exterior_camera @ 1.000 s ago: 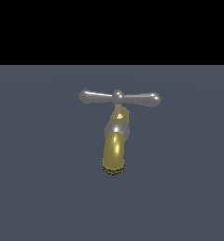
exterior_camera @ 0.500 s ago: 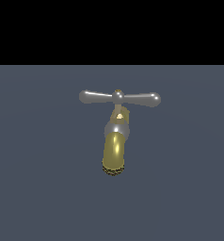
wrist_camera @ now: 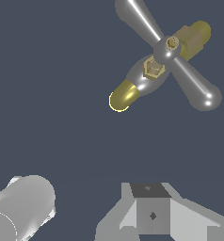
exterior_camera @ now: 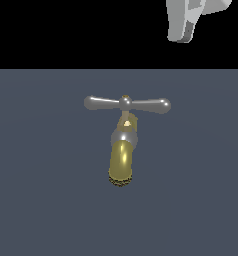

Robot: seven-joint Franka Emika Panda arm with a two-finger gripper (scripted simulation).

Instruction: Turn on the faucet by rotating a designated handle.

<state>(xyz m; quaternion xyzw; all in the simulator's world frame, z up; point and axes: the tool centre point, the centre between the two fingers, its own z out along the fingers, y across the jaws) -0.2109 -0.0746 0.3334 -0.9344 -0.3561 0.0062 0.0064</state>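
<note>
Handle (exterior_camera: 127,104) (silver crossbar) well apart from pincer (exterior_camera: 187,22), untouched.

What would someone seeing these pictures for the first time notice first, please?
The eye lands on the faucet, its shiny brass spout pointing toward the camera at the middle of the exterior view, alone on a dark grey floor. Its silver handle lies crosswise on top. At the upper right of the exterior view, part of the white end effector hangs well clear of it.
</note>
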